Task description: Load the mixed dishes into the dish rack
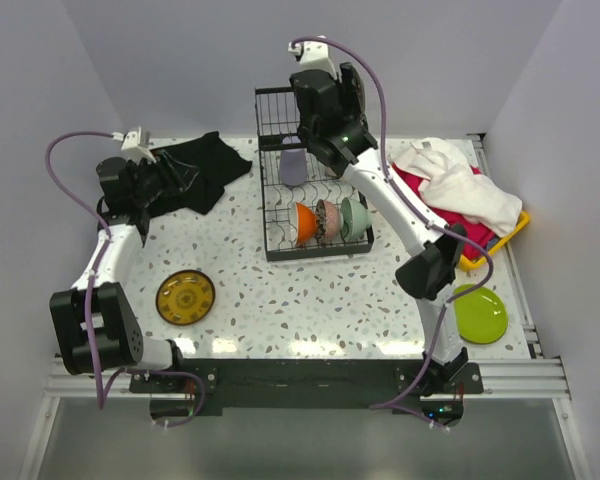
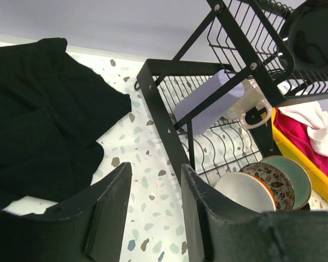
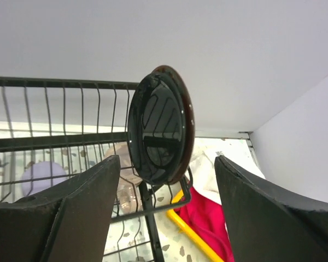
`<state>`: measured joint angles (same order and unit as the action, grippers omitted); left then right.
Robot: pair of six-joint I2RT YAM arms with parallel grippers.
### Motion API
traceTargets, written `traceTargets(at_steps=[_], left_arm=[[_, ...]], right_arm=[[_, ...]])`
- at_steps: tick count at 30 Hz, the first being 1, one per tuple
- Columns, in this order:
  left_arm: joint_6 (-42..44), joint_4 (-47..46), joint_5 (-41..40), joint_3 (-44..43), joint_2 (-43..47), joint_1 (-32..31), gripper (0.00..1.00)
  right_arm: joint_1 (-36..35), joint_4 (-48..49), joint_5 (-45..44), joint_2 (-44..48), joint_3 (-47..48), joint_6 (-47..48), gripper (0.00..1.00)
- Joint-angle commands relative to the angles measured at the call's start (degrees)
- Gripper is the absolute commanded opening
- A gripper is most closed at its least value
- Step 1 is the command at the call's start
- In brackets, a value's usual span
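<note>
Black wire dish rack [image 1: 315,254] is sitting partly loaded: black plate [image 3: 159,134] standing in its raised basket [image 1: 275,115], three bowls [image 1: 327,222] and lavender mug [image 1: 294,166] resting on its lower grid [image 1: 283,215]. Lime green plate [image 1: 478,313] and amber plate [image 1: 185,297] are waiting on tabletop [image 1: 280,300]. Right tool [image 3: 167,161] is gaping wide, left tool [image 2: 156,168] half open, both empty.

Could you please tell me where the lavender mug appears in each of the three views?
Top external: the lavender mug sits upper centre, at the back of the lower grid.
Left wrist: the mug is right of centre, behind a slanted strut.
Right wrist: the mug is lower left, seen through the wires.
Shared landmark: the black dish rack.
</note>
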<state>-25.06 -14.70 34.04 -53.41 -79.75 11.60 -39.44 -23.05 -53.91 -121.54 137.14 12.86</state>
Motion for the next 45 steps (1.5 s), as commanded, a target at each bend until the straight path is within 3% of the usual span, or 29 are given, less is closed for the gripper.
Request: traceTargets(at_steps=[1,4,6,7,8,10,11,12,14,15,17,19,22,34,37,38,41,45], left_arm=[[5.45,3.97,1.29,-3.19,2.14,0.27,0.48],[13.34,10.81,1.81,-3.81,2.05,0.53,0.52],[23.09,20.87,6.0,-5.64,0.74,2.02,0.53],[27.21,24.94,7.69,-6.61,-0.14,4.29,0.53],[35.17,29.51,9.53,-7.75,-2.58,5.62,0.53],[44.78,45.93,13.85,-12.14,-6.02,9.82,0.54],[56.75,52.51,14.21,-14.07,-9.95,10.89,0.54],[62.53,64.41,14.3,-16.88,-11.73,11.95,0.53],[76.48,73.55,10.99,-18.48,-16.29,13.89,0.54],[79.52,78.98,9.3,-18.84,-17.62,14.07,0.54],[84.36,82.36,5.53,-18.58,-20.69,14.68,0.54],[86.66,82.81,4.02,-17.87,-21.94,14.69,0.57],[87.63,81.76,2.35,-17.52,-23.96,14.69,0.58],[90.88,79.48,-1.78,-16.56,-31.26,13.98,0.55],[91.24,77.9,-3.1,-15.33,-31.61,12.93,0.45],[91.5,78.24,-3.1,-15.32,-31.87,12.75,0.36],[92.56,79.55,-1.53,-15.67,-31.96,12.22,0.19],[93.53,81.58,0.41,-16.11,-30.74,11.7,0.15]], right_arm=[[-0.9,0.99,-2.16,6.57,-2.22,0.15,0.75],[-0.9,-0.24,-0.94,9.2,-3.36,-0.55,0.73],[-0.9,-5.05,4.84,12.18,-3.98,-4.4,0.74],[-0.9,-7.77,8.52,13.42,-5.81,-6.25,0.8],[-0.9,-12.67,19.17,15.26,-7.66,-7.84,0.84],[-0.81,-15.26,31.09,20.6,-16.49,-8.73,0.89],[-0.9,-17.19,37.06,22.12,-19.6,-8.91,0.89],[-0.9,-18.16,45.82,23.35,-22.24,-10.73,0.89],[-0.9,-20.18,53.61,26.08,-29.01,-11.63,0.9],[-0.9,-20.37,60.96,26.7,-31.04,-11.63,0.92],[-0.9,-19.24,67.5,28.63,-37.1,-11.37,0.99],[-0.9,-18.09,77.49,29.86,-42.1,-10.4,0.99],[-1.25,-17.82,82.81,29.87,-45.38,-11.98,0.98],[-1.43,-16.94,79.23,28.64,-46.88,-11.9,0.99],[-1.43,-15.63,79.83,27.15,-45.83,-12.42,0.99],[-1.52,-15.54,80.71,26.18,-45.13,-12.51,0.99],[-1.52,-15.53,84.75,22.05,-41.7,-14.08,0.99],[-1.43,-15.63,86.34,15.82,-35.56,-16.46,0.99]])
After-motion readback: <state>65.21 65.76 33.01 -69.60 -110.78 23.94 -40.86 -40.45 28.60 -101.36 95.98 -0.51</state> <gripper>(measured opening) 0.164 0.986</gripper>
